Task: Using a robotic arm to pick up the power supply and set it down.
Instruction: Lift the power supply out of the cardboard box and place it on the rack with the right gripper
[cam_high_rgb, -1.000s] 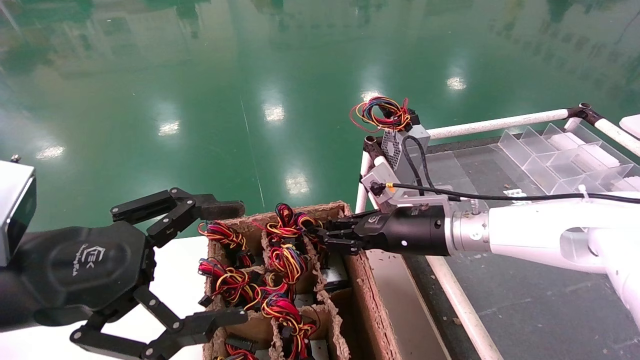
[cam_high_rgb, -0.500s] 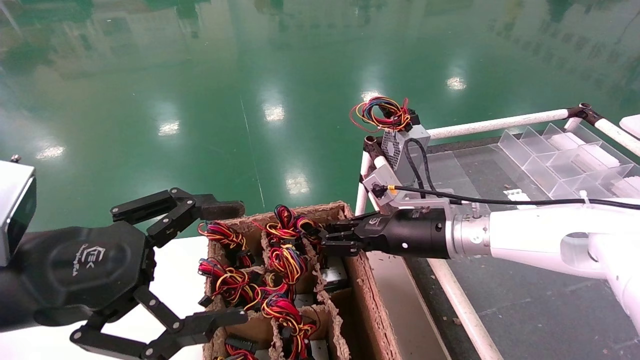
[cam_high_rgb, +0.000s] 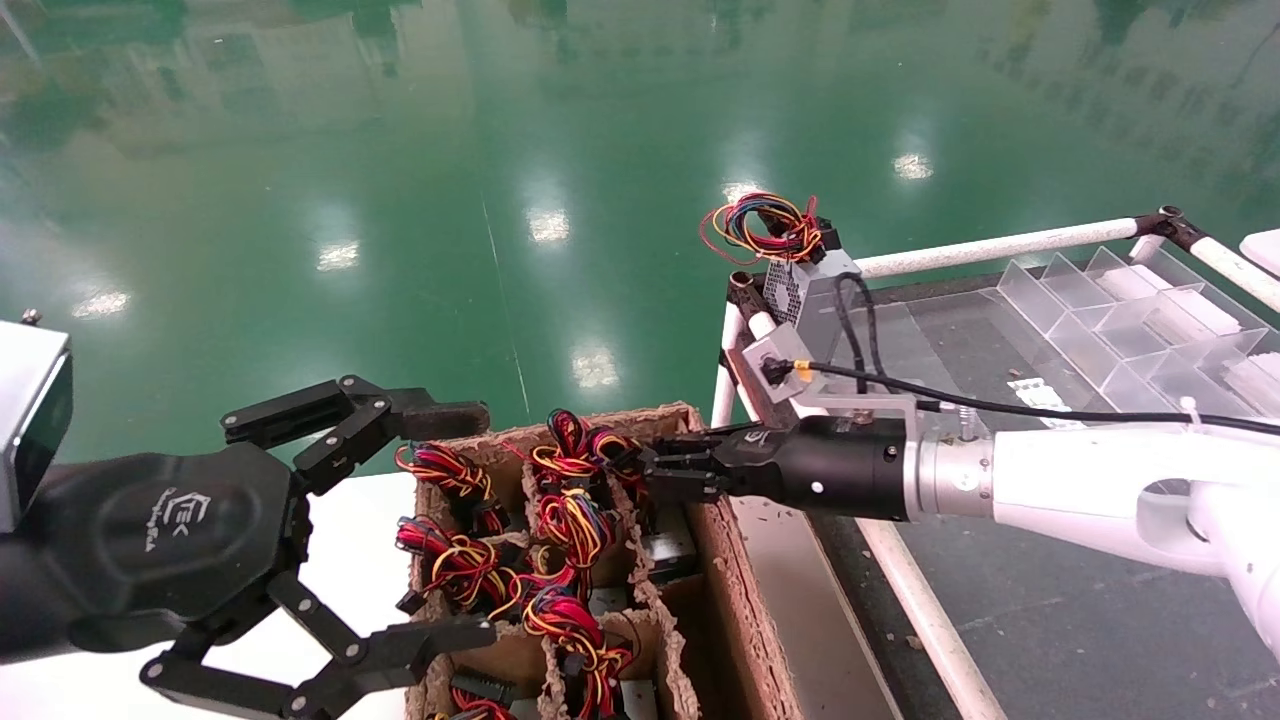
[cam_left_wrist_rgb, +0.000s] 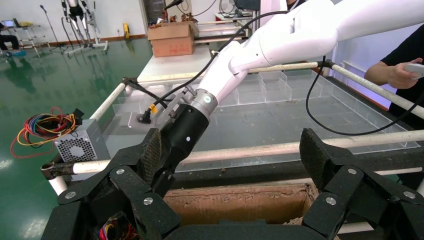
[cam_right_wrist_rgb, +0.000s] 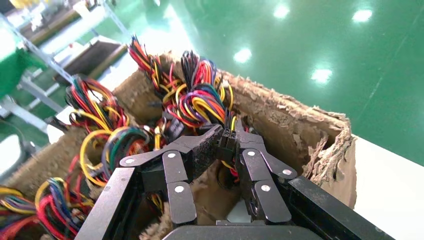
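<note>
I have the right gripper (cam_high_rgb: 655, 470) reaching over the far right corner of the cardboard carton (cam_high_rgb: 745, 590), its fingers (cam_right_wrist_rgb: 210, 145) nearly together and pinching a small black connector (cam_right_wrist_rgb: 227, 145) at the foot of a wire bundle (cam_right_wrist_rgb: 197, 97). The power supply (cam_high_rgb: 590, 470) sits in the carton's far right cell, wires uppermost; its metal case is mostly hidden below the pulp dividers (cam_high_rgb: 650, 600). I judge the unit heavy for its size and rigid, while the bundle is soft and will flex, so a hold on wires or connector alone risks swinging or slipping. I would prefer a grip across the case walls, if the cell gives room. The left gripper (cam_high_rgb: 330, 560) is parked at the carton's left side, fingers spread wide. A second unit (cam_high_rgb: 805, 280) stands on the far left corner of the bench (cam_high_rgb: 1050, 600).
</note>
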